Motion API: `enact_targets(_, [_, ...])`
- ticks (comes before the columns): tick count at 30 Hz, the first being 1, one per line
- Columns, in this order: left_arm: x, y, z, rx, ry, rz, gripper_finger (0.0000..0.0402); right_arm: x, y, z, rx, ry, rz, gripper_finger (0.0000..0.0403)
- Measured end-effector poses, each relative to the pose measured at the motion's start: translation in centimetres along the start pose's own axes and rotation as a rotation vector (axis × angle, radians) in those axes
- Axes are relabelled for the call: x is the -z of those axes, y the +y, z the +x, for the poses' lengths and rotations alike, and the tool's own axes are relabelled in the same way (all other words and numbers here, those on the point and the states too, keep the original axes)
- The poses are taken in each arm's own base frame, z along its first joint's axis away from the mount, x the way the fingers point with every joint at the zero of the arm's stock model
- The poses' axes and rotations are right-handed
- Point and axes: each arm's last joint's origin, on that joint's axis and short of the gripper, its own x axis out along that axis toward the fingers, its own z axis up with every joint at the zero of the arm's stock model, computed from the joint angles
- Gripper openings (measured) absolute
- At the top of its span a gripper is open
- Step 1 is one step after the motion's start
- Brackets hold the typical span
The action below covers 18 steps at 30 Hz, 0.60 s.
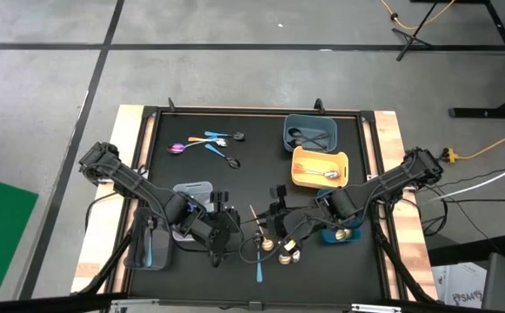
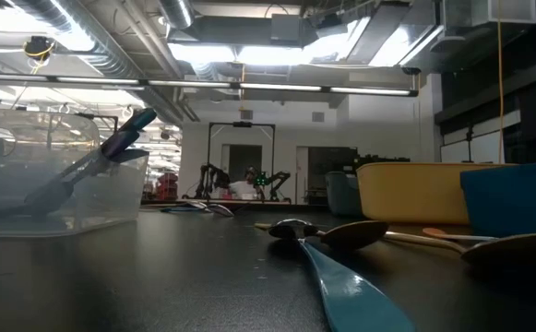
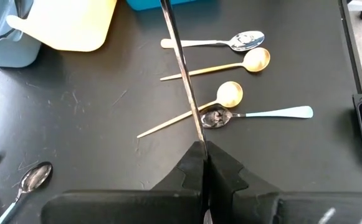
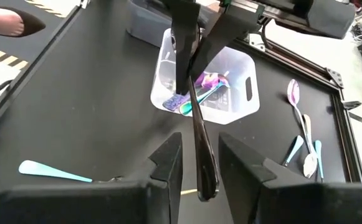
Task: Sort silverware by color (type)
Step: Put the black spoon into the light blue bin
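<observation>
Black tabletop (image 1: pixel 252 178) | clear tray (image 4: pixel 205 84): purple spoons | left claw (image 3: pixel 204 163) grips dark spoon (image 3: pixel 182 65) | right claw (image 4: pixel 199 163) open

Glossy metal spoons (image 3: pixel 243 61), matt black tabletop (image 3: pixel 75 112), clear plastic tray (image 4: pixel 230 93)

Our left arm reaches in from the table's left edge, its left gripper (image 3: pixel 204 163) clamped shut near the front centre. Our right arm stretches from the right edge, its right gripper (image 4: pixel 199 163) facing the left one, fingers (image 4: pixel 168 163) spread apart.
</observation>
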Motion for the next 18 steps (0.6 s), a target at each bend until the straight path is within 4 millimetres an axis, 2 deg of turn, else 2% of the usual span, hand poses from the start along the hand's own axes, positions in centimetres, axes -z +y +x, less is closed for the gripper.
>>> enact_targets(12, [-0.2,0.0,0.0,-0.012,-0.025,-0.008,0.0,0.5,-0.5,1.6,0.004,0.034,0.011,0.0095])
enact_targets(18, [-0.2,0.0,0.0,-0.015,-0.022,-0.006,0.0,0.5,-0.5,1.7,-0.008,0.035,0.013,0.0095])
